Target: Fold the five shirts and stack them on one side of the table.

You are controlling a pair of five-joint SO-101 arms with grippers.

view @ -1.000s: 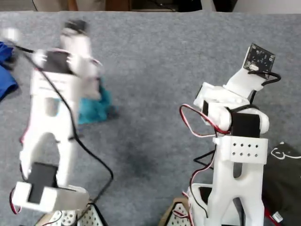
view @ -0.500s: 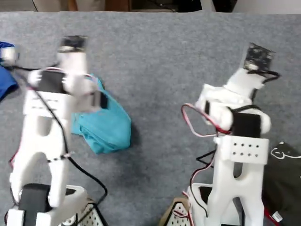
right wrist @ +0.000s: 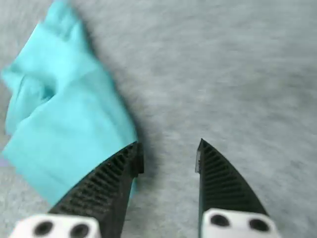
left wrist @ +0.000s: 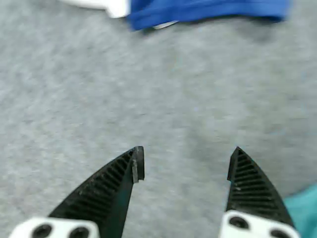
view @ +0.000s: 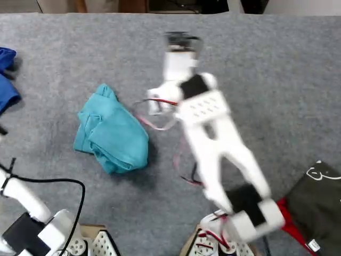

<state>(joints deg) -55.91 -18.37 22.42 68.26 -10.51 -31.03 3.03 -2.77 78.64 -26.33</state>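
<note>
A crumpled teal shirt (view: 113, 137) lies on the grey table left of centre. My right arm (view: 200, 106) stretches from the front right to the table's middle, just right of that shirt. In the right wrist view my right gripper (right wrist: 168, 152) is open over bare table, its one finger at the edge of the teal shirt (right wrist: 59, 114). My left arm (view: 21, 198) is drawn back at the front left. My left gripper (left wrist: 187, 163) is open and holds nothing, with a blue shirt (left wrist: 208, 10) ahead of it. The blue shirt (view: 5, 80) lies at the table's left edge.
A dark shirt (view: 319, 205) lies at the front right corner. Cables (view: 58, 184) run from the left arm's base. Grey table (view: 277, 69) stretches across the back and right.
My left gripper let go of the teal shirt and the left arm pulled back to the front left. The right arm swung left toward the middle, beside the shirt.
</note>
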